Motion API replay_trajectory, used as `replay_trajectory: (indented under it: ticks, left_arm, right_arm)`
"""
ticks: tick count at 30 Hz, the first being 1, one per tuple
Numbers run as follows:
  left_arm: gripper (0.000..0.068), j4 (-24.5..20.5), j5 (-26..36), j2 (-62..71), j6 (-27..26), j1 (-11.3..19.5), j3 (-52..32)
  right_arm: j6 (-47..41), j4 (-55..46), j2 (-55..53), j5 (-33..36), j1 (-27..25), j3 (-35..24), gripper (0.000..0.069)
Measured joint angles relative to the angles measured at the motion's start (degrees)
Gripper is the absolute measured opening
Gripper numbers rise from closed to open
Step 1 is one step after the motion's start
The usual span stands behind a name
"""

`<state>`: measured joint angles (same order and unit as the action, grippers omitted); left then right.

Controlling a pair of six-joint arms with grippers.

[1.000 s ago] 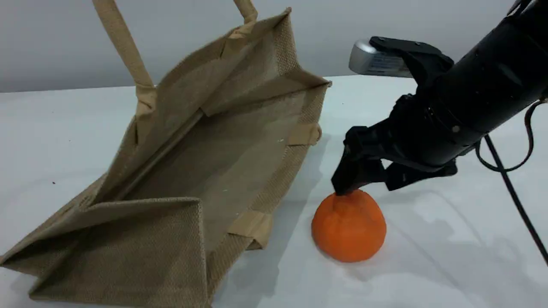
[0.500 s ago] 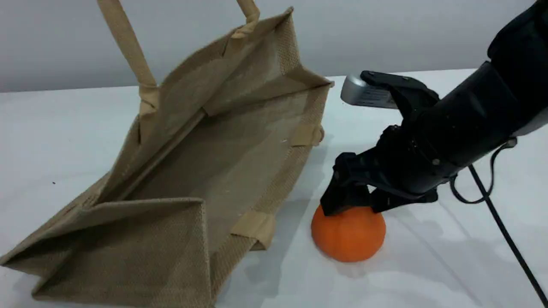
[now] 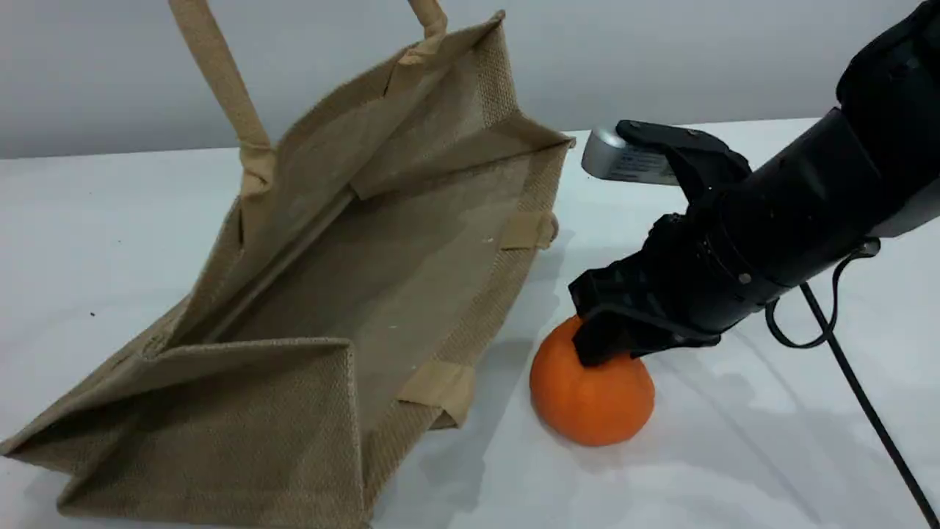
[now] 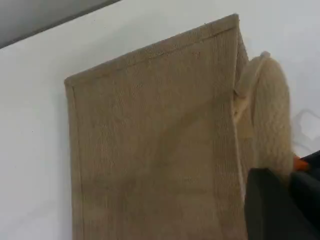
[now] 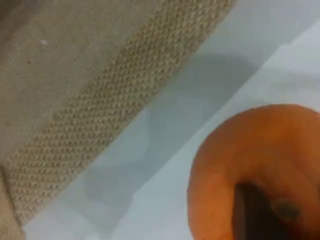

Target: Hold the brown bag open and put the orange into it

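The brown bag (image 3: 382, 257) lies on its side on the white table, its mouth gaping toward the right. One beige handle (image 3: 220, 73) runs up out of the top of the scene view. In the left wrist view the bag (image 4: 150, 140) is seen from above, and my left gripper (image 4: 287, 177) is shut on the handle (image 4: 270, 110). The orange (image 3: 591, 400) sits on the table just right of the bag's mouth. My right gripper (image 3: 604, 351) has come down on its top and is pinched on the knobby neck. The right wrist view shows the orange (image 5: 250, 160) with a dark fingertip (image 5: 250, 215) by its stem.
The white table (image 3: 734, 470) stretches to the right of and in front of the orange. A black cable (image 3: 866, 411) hangs from the right arm across the table at the right. A grey wall stands behind the table.
My right gripper came down onto the orange and its jaws closed on the top. The orange shifted slightly to the left. The bag and its raised handle barely moved.
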<state>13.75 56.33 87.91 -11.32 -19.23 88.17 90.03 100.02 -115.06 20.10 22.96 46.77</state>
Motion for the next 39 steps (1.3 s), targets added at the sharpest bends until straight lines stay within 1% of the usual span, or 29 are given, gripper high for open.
replay_trajectory:
  ticks: [5,7,10,14,16,18,20,23,29,32,39]
  left_arm:
    - [0.0081,0.0,0.21,0.0,-1.31,0.0,0.0]
    - [0.0081,0.0,0.28,0.0,-2.08,0.0,0.0]
    - [0.0081,-0.05,0.58,0.0,-2.15,0.0,0.0]
    - [0.0081,0.12,1.48,0.0,-2.15,0.0,0.04]
    - [0.0081,1.2,1.48,0.0,-2.93,0.0,0.04]
    - [0.0081,2.54,1.27,0.0,-4.52,0.0,0.12]
    - [0.0081,3.08,1.14,0.0,-5.01,0.0,1.14]
    - [0.0081,3.41,1.5,0.0,-5.01,0.0,3.4]
    - [0.0081,7.27,3.73,0.0,-7.23,0.0,5.12]
    - [0.0081,7.33,3.73,0.0,-7.23,0.0,5.12]
    - [0.0081,7.78,3.96,0.0,-7.12,0.0,5.12]
  right_arm:
    - [0.0,-0.04,0.1,-0.04,-0.11,0.0,0.005]
    - [-0.05,-0.11,0.96,-0.82,-0.11,0.0,0.0032]
    - [-0.05,-0.11,3.12,-3.26,-0.11,-0.32,0.0027]
    - [-0.05,-0.05,7.95,-9.3,-0.11,-1.47,0.0027]
    - [-0.05,-0.05,10.61,-11.83,-0.11,-1.98,0.0027]
    - [-0.05,-0.05,13.68,-12.97,-0.11,-2.27,0.0027]
    - [-0.05,-0.05,16.43,-12.96,-0.11,-2.45,0.0027]
    - [-0.05,-0.05,20.37,-11.63,-0.11,-2.51,0.0027]
    - [-0.05,-0.22,25.62,-5.45,-0.11,-2.51,0.0028]
    - [-0.05,-0.27,26.08,-3.56,-0.11,-2.51,0.0028]
    - [-0.05,-0.27,25.98,4.06,-0.11,-2.41,0.0028]
